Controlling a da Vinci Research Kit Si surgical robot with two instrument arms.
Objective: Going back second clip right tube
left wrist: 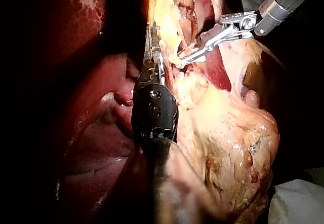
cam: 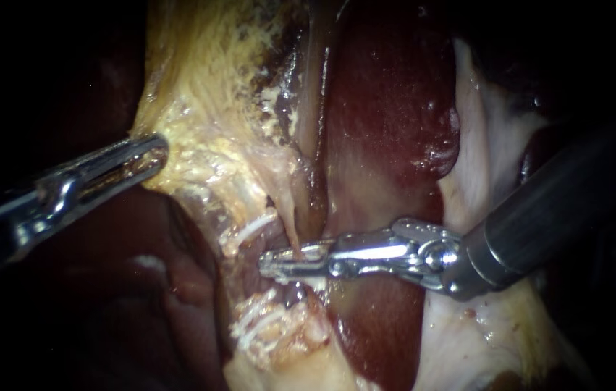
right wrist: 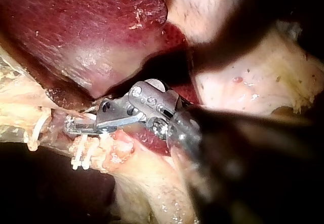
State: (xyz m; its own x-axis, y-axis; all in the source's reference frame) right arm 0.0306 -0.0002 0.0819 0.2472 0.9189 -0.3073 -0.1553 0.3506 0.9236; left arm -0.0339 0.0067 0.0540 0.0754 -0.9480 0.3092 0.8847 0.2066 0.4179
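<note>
My right instrument (cam: 268, 265) comes in from the right and points left, its slim jaws open by a narrow gap. A thin pale tube (cam: 289, 221) runs down to the upper jaw. White clips (cam: 250, 230) sit on the tissue just up and left of the tips, and more white clips (cam: 260, 326) lie below. In the right wrist view the jaws (right wrist: 71, 127) end between one clip (right wrist: 34, 131) and another (right wrist: 80, 155). My left instrument (cam: 145, 153) is shut on the edge of the yellowish fatty tissue (cam: 206, 108) and holds it to the left.
Dark red liver (cam: 387, 108) fills the middle, behind my right instrument. Pale whitish tissue (cam: 481, 145) lies along the right shaft. In the left wrist view my left instrument (left wrist: 151, 39) lies along the yellow tissue (left wrist: 223, 133), with my right instrument (left wrist: 185, 58) crossing ahead.
</note>
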